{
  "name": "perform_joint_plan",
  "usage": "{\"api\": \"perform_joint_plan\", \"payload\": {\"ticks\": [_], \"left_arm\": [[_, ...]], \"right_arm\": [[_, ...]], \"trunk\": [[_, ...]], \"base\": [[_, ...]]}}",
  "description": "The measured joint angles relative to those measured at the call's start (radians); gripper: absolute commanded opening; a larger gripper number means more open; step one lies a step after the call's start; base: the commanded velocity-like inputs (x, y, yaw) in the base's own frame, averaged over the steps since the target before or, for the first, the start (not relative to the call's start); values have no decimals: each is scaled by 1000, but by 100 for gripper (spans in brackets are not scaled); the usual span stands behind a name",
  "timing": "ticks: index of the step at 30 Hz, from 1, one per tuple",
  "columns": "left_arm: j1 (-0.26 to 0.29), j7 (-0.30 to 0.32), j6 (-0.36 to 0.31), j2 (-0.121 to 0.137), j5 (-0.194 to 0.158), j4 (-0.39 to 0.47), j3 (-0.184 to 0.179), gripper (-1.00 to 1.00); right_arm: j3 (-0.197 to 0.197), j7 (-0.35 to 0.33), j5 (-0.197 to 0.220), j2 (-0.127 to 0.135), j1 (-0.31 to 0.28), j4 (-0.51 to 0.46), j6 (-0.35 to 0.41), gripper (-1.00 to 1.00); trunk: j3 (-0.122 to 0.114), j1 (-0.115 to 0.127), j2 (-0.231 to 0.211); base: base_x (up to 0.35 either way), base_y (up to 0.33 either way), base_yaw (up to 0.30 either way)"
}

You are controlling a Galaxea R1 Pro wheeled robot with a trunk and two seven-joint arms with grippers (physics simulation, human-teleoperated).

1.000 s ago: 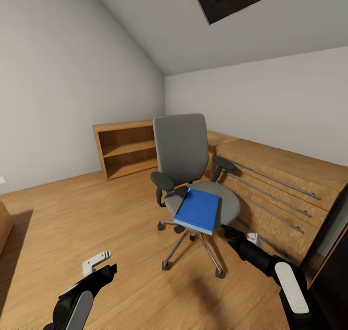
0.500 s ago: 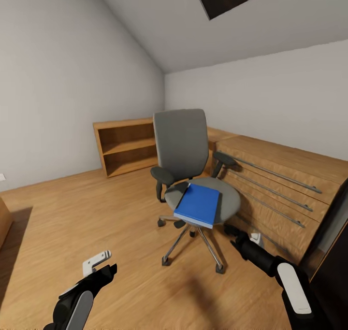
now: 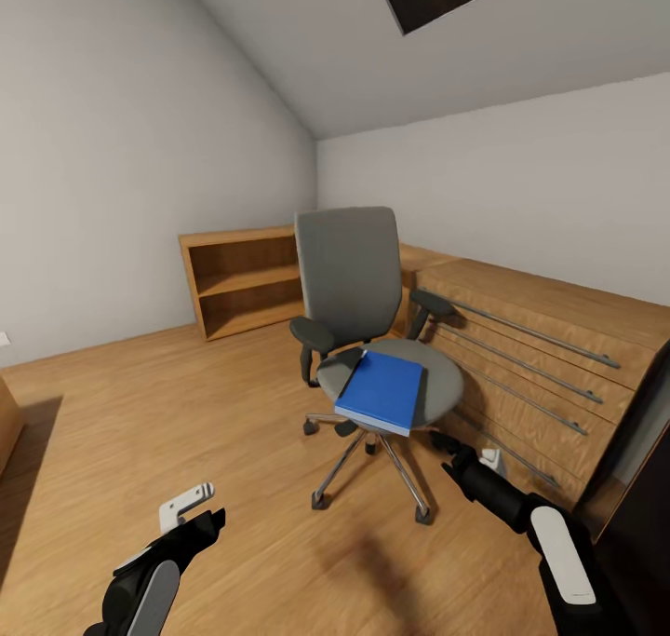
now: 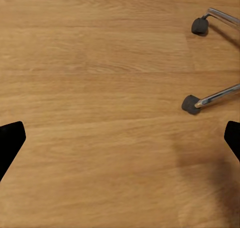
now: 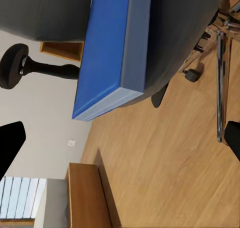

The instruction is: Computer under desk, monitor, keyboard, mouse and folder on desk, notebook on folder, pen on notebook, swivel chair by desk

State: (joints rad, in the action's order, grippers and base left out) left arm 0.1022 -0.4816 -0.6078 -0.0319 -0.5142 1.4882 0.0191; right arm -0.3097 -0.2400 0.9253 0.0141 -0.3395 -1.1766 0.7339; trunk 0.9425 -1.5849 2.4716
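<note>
The folder (image 3: pixel 380 393) is seen lying on the swivel chair (image 3: pixel 358 324) seat, overhanging its front edge. The right hand (image 3: pixel 445 446), spread and empty, is held just below. A nudge risks rolling the chair or tipping the folder to the floor (image 3: pixel 186 412).

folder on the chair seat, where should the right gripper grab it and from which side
Probably by the front edge of the folder, which juts past the front rim of the swivel chair seat. It lies flat, so one finger can likely slip under that overhang and one over it. Come in low from the front, where the right gripper already sits, open and clear of the armrests.
</note>
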Motion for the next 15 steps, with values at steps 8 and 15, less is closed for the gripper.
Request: {"api": "perform_joint_plan", "payload": {"ticks": [8, 15], "left_arm": [[0, 1, 0, 0, -1, 0, 0, 100], [0, -1, 0, -1, -1, 0, -11, 100]], "right_arm": [[1, 8, 146, -3, -2, 1, -98, 100], [2, 49, 186, -3, -2, 11, -164, 100]], "trunk": [[0, 0, 0], [24, -17, 29]], "base": [[0, 0, 0], [0, 0, 0]]}}
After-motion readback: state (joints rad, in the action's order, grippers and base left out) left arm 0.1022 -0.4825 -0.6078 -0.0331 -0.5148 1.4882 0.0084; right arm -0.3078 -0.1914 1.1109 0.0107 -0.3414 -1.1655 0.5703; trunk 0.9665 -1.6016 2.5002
